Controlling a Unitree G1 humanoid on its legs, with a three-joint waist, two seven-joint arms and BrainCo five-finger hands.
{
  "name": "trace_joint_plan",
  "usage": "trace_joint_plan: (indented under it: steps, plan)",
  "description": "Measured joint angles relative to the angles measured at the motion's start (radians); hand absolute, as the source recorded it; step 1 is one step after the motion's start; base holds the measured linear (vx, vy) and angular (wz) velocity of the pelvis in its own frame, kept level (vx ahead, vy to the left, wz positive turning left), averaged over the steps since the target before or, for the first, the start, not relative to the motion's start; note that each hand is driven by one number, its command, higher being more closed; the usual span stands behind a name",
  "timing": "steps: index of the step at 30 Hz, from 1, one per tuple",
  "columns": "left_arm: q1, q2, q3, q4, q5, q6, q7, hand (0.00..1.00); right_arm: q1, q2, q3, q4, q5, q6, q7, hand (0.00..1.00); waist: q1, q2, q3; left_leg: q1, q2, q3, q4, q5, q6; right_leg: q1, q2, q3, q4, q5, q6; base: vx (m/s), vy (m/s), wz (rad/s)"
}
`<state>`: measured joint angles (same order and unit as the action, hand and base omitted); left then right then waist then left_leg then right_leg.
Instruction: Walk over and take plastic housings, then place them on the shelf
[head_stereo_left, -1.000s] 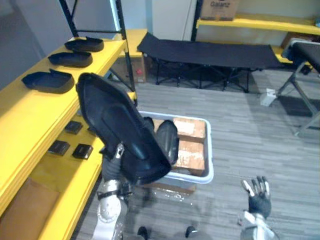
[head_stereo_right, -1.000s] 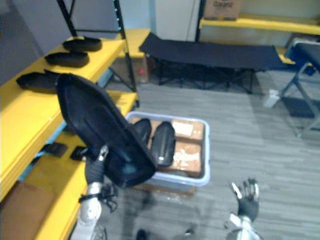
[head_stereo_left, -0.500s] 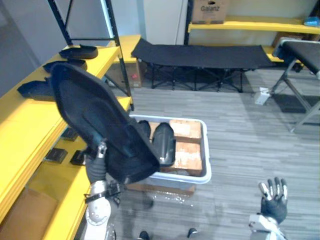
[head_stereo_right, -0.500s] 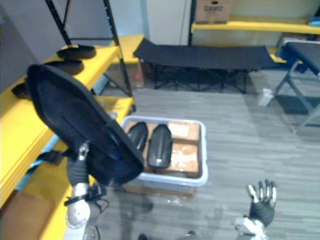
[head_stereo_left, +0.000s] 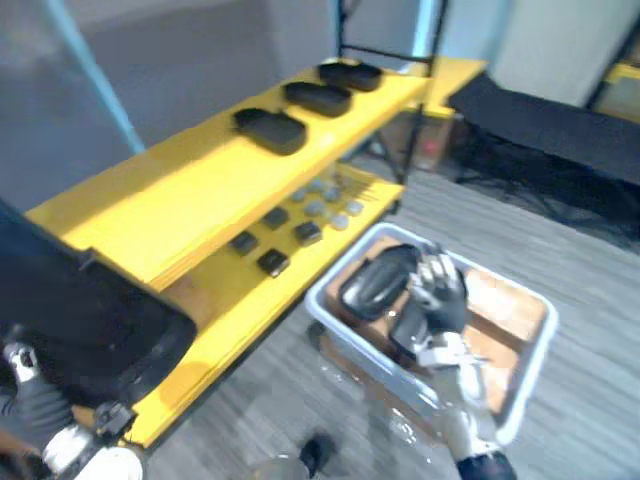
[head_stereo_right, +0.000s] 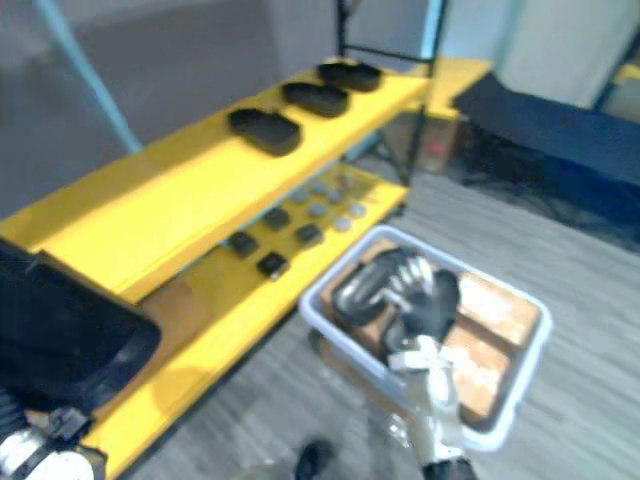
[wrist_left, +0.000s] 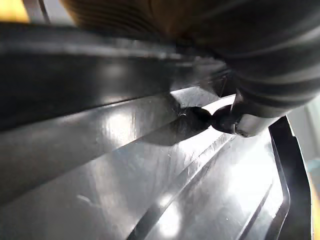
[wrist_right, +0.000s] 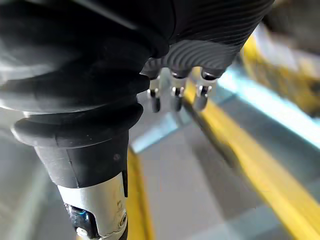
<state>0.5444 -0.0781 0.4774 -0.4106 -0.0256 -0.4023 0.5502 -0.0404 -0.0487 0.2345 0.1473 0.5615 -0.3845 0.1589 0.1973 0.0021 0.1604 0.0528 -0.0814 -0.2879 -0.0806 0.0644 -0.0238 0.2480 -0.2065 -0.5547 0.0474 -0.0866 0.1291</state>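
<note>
At eight o'clock in the left eye view, the carried housing (head_stereo_left: 85, 325), a large black plastic shell, sits in the left hand (head_stereo_left: 28, 408); the left wrist view shows a dark fingertip (wrist_left: 196, 120) pressed against the shell's glossy inner face, so the grip reads as a pinch; the other fingers are hidden behind the shell.

Just right of and below centre, the right hand (head_stereo_left: 442, 298) stands raised over the white bin (head_stereo_left: 325, 315); its fingers (wrist_right: 174, 95) are relaxed, side by side with small gaps, holding nothing. The bin holds further black housings (head_stereo_left: 375, 280) beside cardboard boxes (head_stereo_left: 505, 310).

From nine o'clock toward twelve runs the yellow shelf; its top tier (head_stereo_left: 180, 190) carries three housings in a row toward the twelve o'clock end: first (head_stereo_left: 268, 131), second (head_stereo_left: 316, 97), third (head_stereo_left: 350, 72); the stretch nearer the carried housing is bare. The lower tier (head_stereo_left: 250, 310) carries small dark parts (head_stereo_left: 272, 262).

Step in hand, as a judgement: pick complete, approach to the shelf under way, placement not yet done; whether the shell is above the top tier's edge cannot be told.

Next move calls for:
1. Raising the shell above the tier's front edge.
2. Carrying it over the bare stretch, in line with the row.
3. Laying it flat before the pinch is released.
4. Moving the right hand clear of the bin and shelf.
</note>
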Motion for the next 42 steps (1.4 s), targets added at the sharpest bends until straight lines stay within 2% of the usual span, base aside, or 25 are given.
trace_joint_plan:
  steps: [1,2,6,10,12,15,19,20,21,22,23,26,31,33,35,37,39,42]
  plan:
    - [0.014,-0.025,0.017,0.000,-0.021,-0.011,-0.027,1.00,-0.010,0.009,0.017,0.000,-0.029,0.010,-0.024,0.00,0.020,-0.009,0.003,-0.006,-0.003,-0.011,0.000,0.000,0.000,0.000,-0.003,-0.008,0.007,-0.002,-0.001,0.05,-0.021,0.30]
    - [0.017,-0.030,0.021,0.000,-0.033,-0.012,-0.038,1.00,-0.009,0.009,0.018,0.000,-0.036,0.016,-0.033,0.00,0.022,-0.014,0.001,-0.007,-0.005,-0.015,0.001,0.000,0.001,0.000,-0.004,-0.014,0.011,-0.004,-0.003,0.07,-0.019,0.31]
    - [0.005,-0.048,0.020,0.000,-0.092,-0.037,-0.126,1.00,-0.003,-0.008,-0.001,0.000,-0.046,0.020,-0.096,0.00,0.009,-0.045,0.013,-0.022,-0.020,-0.025,0.045,-0.016,0.011,-0.001,-0.017,-0.014,0.042,-0.011,-0.017,0.01,0.004,0.09]
    - [-0.012,-0.044,-0.002,0.000,-0.096,-0.037,-0.172,1.00,0.014,-0.012,-0.034,0.001,-0.047,0.017,-0.094,0.00,0.001,-0.056,0.013,-0.038,-0.022,0.022,0.070,-0.042,0.014,-0.024,-0.019,0.036,0.044,-0.033,-0.041,-0.05,0.009,-0.35]
    - [-0.034,-0.038,-0.030,0.005,-0.127,-0.035,-0.180,1.00,0.039,-0.023,-0.062,0.001,-0.047,0.017,-0.088,0.00,-0.022,-0.061,0.012,-0.056,-0.021,0.027,0.090,-0.050,0.016,-0.039,-0.017,0.042,0.049,-0.037,-0.047,-0.04,0.008,-0.11]
    - [-0.044,-0.036,-0.031,0.035,-0.158,-0.033,-0.178,1.00,0.073,-0.039,-0.100,0.001,-0.047,0.017,-0.051,0.00,-0.041,-0.059,0.013,-0.054,-0.017,0.032,0.096,-0.046,0.013,-0.037,-0.013,0.048,0.052,-0.037,-0.047,-0.01,-0.004,-0.02]
    - [-0.043,-0.038,-0.053,0.065,-0.234,-0.030,-0.192,1.00,0.092,-0.054,-0.155,-0.003,-0.047,0.018,-0.026,0.00,-0.046,-0.054,0.016,-0.091,-0.019,0.020,0.121,-0.064,0.004,-0.031,0.000,0.011,0.052,-0.032,-0.038,-0.01,-0.025,0.26]
    - [-0.047,-0.036,-0.058,0.069,-0.245,-0.029,-0.203,1.00,0.102,-0.052,-0.166,-0.011,-0.047,0.017,-0.026,0.00,-0.049,-0.054,0.021,-0.094,-0.007,0.059,0.123,-0.075,0.012,-0.020,0.000,-0.006,0.049,-0.031,-0.034,-0.03,-0.019,0.68]
    - [-0.059,-0.033,-0.066,0.082,-0.251,-0.027,-0.220,1.00,0.127,-0.051,-0.188,-0.027,-0.045,0.017,-0.026,0.00,-0.059,-0.050,0.030,-0.105,0.024,0.157,0.139,-0.083,0.013,0.001,0.002,-0.040,0.047,-0.030,-0.031,-0.03,-0.025,1.13]
    - [-0.074,-0.025,-0.085,0.105,-0.251,-0.026,-0.244,1.00,0.166,-0.056,-0.216,-0.047,-0.044,0.016,-0.027,0.00,-0.085,-0.040,0.035,-0.128,0.058,0.250,0.176,-0.076,0.008,0.022,-0.001,-0.070,0.058,-0.029,-0.030,-0.03,0.037,1.24]
    - [-0.076,-0.021,-0.098,0.113,-0.252,-0.026,-0.253,1.00,0.185,-0.059,-0.227,-0.053,-0.043,0.016,-0.027,0.00,-0.093,-0.034,0.039,-0.131,0.067,0.269,0.184,-0.070,0.003,0.033,0.000,-0.076,0.069,-0.029,-0.029,-0.02,0.073,1.12]
    - [-0.061,-0.010,-0.129,0.116,-0.253,-0.027,-0.269,1.00,0.228,-0.058,-0.238,-0.053,-0.044,0.014,-0.023,0.00,-0.094,-0.029,0.040,-0.131,0.054,0.250,0.180,-0.059,0.005,0.030,-0.017,-0.058,0.117,-0.044,-0.044,0.02,0.061,0.43]
    - [-0.066,-0.006,-0.145,0.106,-0.253,-0.026,-0.269,1.00,0.220,-0.058,-0.223,-0.061,-0.045,0.005,0.023,0.00,-0.094,-0.030,0.050,-0.124,0.049,0.258,0.198,-0.061,0.006,0.009,-0.027,0.041,0.152,-0.064,-0.073,-0.01,0.021,-0.06]
    - [-0.068,-0.004,-0.145,0.091,-0.252,-0.026,-0.265,1.00,0.211,-0.058,-0.223,-0.075,-0.045,-0.001,0.035,0.00,-0.093,-0.034,0.061,-0.134,0.051,0.274,0.203,-0.065,0.006,-0.005,-0.028,0.065,0.148,-0.090,-0.070,-0.07,-0.032,-0.19]
    - [-0.081,0.003,-0.155,0.091,-0.252,-0.024,-0.260,1.00,0.213,-0.061,-0.223,-0.097,-0.045,-0.008,0.043,0.00,-0.100,-0.035,0.065,-0.168,0.046,0.270,0.222,-0.062,0.001,-0.021,-0.027,0.067,0.138,-0.125,-0.048,-0.08,-0.057,0.07]
    - [-0.086,0.003,-0.175,0.087,-0.248,-0.024,-0.253,1.00,0.212,-0.063,-0.222,-0.097,-0.045,-0.013,0.043,0.00,-0.100,-0.027,0.070,-0.184,0.051,0.256,0.225,-0.048,-0.013,-0.034,-0.016,0.060,0.141,-0.125,-0.034,-0.08,-0.069,0.16]
    - [-0.097,0.007,-0.189,0.074,-0.246,-0.024,-0.262,1.00,0.210,-0.063,-0.205,-0.098,-0.066,-0.054,0.029,0.00,-0.103,-0.025,0.072,-0.198,0.051,0.214,0.205,-0.023,-0.025,-0.040,-0.004,0.030,0.148,-0.126,-0.024,-0.04,-0.065,0.41]
    - [-0.122,0.046,-0.223,0.073,-0.243,-0.024,-0.287,1.00,0.211,-0.063,-0.204,-0.127,-0.109,-0.092,-0.005,0.00,-0.110,-0.021,0.076,-0.217,0.034,0.154,0.154,0.021,-0.025,-0.063,0.000,0.036,0.184,-0.145,-0.030,-0.02,-0.040,0.61]
